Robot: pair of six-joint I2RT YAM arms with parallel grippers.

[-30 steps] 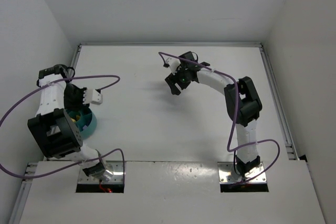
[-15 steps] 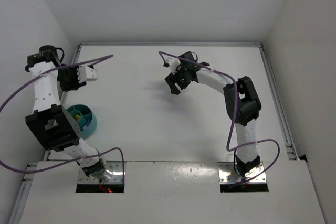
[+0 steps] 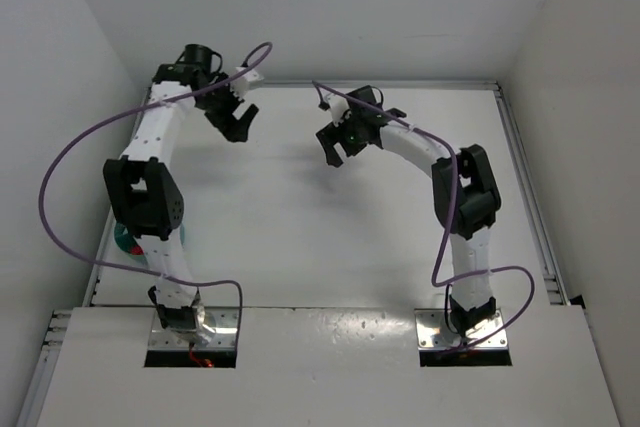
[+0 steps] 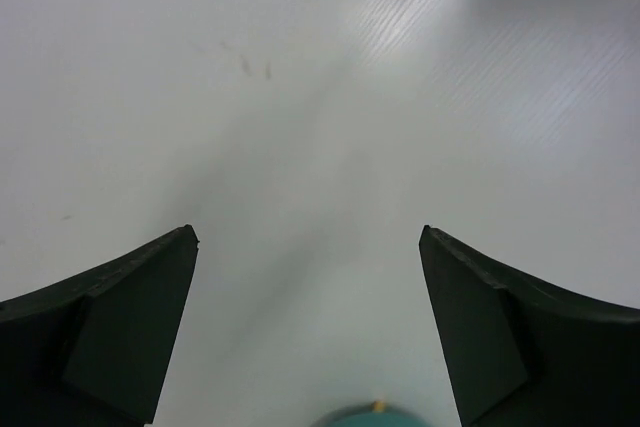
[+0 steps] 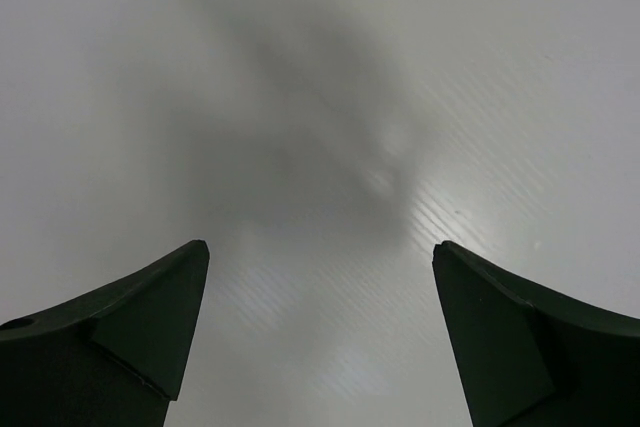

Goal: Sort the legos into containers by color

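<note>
My left gripper (image 3: 238,125) hangs open over the far left of the white table (image 3: 300,237), with nothing between its fingers. In the left wrist view the left gripper (image 4: 307,232) stands wide over bare table, and the rim of the teal bowl (image 4: 375,418) with a yellow speck (image 4: 378,406) on it peeks in at the bottom edge. From above, only a sliver of the bowl (image 3: 120,240) shows behind the left arm. My right gripper (image 3: 345,150) is open and empty above the table's far middle; the right gripper (image 5: 320,245) shows only bare surface under it. A red lego is in view in the bowl.
White walls close the table in at the back and both sides. A metal rail (image 3: 527,197) runs along the right edge and another (image 3: 320,84) along the back. Purple cables (image 3: 60,167) loop off both arms.
My left arm has swung from over the teal bowl at the near left up to the far left, and its jaws have opened. The right gripper has opened wider and barely shifted.
</note>
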